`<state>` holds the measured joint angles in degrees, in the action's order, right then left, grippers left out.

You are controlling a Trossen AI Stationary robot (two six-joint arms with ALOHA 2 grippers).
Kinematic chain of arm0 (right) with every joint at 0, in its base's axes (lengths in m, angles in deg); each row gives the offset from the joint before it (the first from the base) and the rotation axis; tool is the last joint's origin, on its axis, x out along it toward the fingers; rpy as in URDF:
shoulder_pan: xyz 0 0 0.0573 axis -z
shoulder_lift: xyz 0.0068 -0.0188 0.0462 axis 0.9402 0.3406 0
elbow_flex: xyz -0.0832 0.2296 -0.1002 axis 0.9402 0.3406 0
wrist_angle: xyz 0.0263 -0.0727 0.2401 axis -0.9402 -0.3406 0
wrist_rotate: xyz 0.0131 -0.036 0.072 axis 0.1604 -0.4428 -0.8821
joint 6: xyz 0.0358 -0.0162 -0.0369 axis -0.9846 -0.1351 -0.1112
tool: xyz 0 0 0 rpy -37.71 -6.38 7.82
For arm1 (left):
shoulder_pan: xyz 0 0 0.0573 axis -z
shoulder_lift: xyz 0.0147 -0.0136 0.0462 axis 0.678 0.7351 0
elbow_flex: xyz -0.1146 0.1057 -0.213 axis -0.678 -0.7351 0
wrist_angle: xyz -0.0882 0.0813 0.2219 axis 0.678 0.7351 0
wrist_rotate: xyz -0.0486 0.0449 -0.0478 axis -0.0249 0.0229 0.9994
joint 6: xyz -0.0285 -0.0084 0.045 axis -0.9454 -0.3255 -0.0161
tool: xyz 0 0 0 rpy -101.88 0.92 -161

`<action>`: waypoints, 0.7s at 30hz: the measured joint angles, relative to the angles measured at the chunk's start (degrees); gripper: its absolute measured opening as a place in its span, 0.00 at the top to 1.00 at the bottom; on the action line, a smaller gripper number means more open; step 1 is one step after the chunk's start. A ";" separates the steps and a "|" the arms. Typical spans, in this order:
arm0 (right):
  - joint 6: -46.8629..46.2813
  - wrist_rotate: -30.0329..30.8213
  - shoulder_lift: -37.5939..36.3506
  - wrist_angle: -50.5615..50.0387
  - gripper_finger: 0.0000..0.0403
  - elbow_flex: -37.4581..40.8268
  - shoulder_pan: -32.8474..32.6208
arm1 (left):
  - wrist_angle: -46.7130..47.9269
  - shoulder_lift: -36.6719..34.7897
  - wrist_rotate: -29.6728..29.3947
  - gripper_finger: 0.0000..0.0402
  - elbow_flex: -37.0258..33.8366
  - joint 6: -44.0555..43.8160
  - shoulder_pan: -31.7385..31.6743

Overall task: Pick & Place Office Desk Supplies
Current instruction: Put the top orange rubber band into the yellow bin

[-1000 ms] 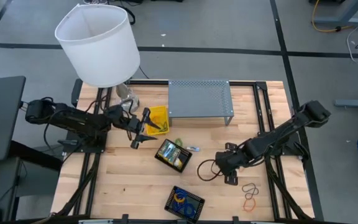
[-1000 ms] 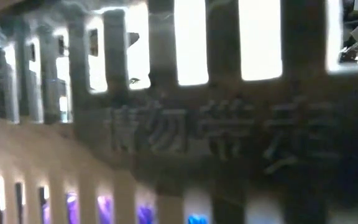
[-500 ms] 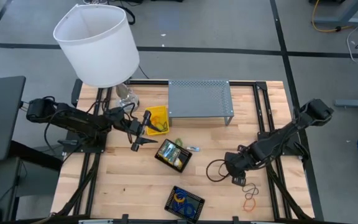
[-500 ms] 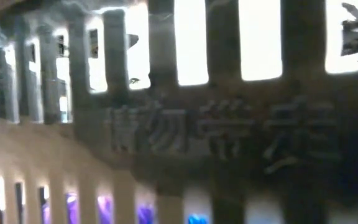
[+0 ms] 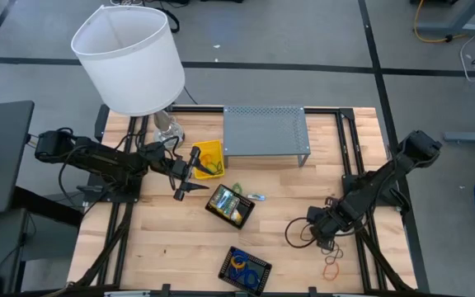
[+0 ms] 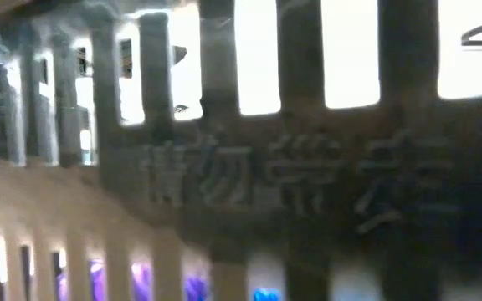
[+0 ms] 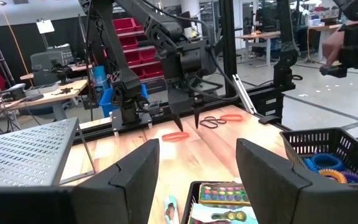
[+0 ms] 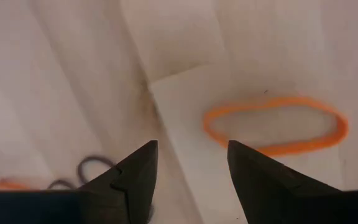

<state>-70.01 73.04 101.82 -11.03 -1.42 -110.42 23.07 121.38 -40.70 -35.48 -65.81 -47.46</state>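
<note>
The right gripper [image 5: 326, 239] is positioned low over the wooden table [image 5: 171, 247], at about 4 o'clock from the table centre. Its jaws are spread apart and hold nothing. In the right wrist view, the two dark fingers [image 8: 135, 174] point down at bare wood, with an orange rubber band [image 8: 275, 124] lying flat just beyond them and not touching either finger. Dark rubber bands [image 5: 331, 247] and a second orange rubber band [image 5: 332, 268] lie on the table close to this gripper, at its 5 o'clock side. A dark loop [image 5: 297, 231] of the arm's own cable hangs just beside the gripper at its 9 o'clock side.

The left gripper [image 5: 190, 172] waits at about 10 o'clock from the table centre, beside the yellow bin [image 5: 209, 157]. Its jaws are spread wide and empty; the left wrist view shows both fingers [image 7: 135, 174] well apart.

A crayon box [image 5: 229, 205] lies near the table centre. A black basket [image 5: 244, 268] at 6 o'clock contains blue coiled items. A grey perforated shelf [image 5: 265, 130] stands at 12 o'clock. A lamp with a white shade [image 5: 129, 59] stands at the 10 o'clock corner.

The low view is blocked by a blurred object close to the lens.
</note>
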 joint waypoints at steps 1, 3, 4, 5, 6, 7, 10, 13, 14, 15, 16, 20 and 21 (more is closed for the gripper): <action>-0.05 0.71 0.00 0.36 0.51 0.54 -0.01 | 0.00 0.00 0.00 0.46 0.00 -0.04 0.00; 0.00 1.90 0.00 0.88 0.52 1.41 0.03 | 0.00 0.00 0.00 0.46 0.00 -0.08 0.00; 0.08 2.31 0.00 1.20 0.53 1.85 0.06 | 0.00 0.00 0.00 0.46 0.00 -0.10 0.00; 0.20 2.80 0.00 1.50 0.54 2.30 0.06 | 0.00 0.00 0.00 0.46 0.00 -0.10 0.00; 0.28 3.18 0.00 1.90 0.55 2.77 0.06 | 0.00 0.00 0.00 0.46 0.00 -0.10 0.00; 0.37 3.32 -0.09 2.59 0.57 3.19 0.06 | 0.02 0.00 0.00 0.46 0.00 -0.10 0.00; 0.36 4.33 -0.17 3.18 0.61 3.98 0.00 | 0.03 0.00 0.00 0.46 0.01 -0.10 -0.03; 0.30 5.29 -0.15 2.96 0.68 4.03 0.00 | 0.02 0.00 0.00 0.46 0.00 -0.10 -0.09; 0.31 5.39 -0.13 2.93 0.72 4.05 0.02 | 0.02 0.00 0.00 0.46 0.00 -0.10 -0.09; 0.38 5.50 -0.13 2.95 0.77 4.09 0.00 | 0.02 0.00 0.00 0.46 0.01 -0.10 -0.08; 0.41 5.59 -0.13 3.19 0.83 4.09 0.02 | 0.02 0.00 0.00 0.46 0.02 -0.10 -0.07; 1.52 5.57 -0.10 5.28 0.97 4.12 0.01 | 0.03 0.00 0.00 0.46 0.02 -0.10 -0.09; 1.52 5.55 -0.09 5.71 0.98 4.15 0.03 | 0.04 0.00 0.02 0.46 0.02 -0.09 -0.07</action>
<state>-68.48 78.58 101.73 -5.32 2.73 -110.38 23.12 121.38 -40.69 -35.46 -65.91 -47.53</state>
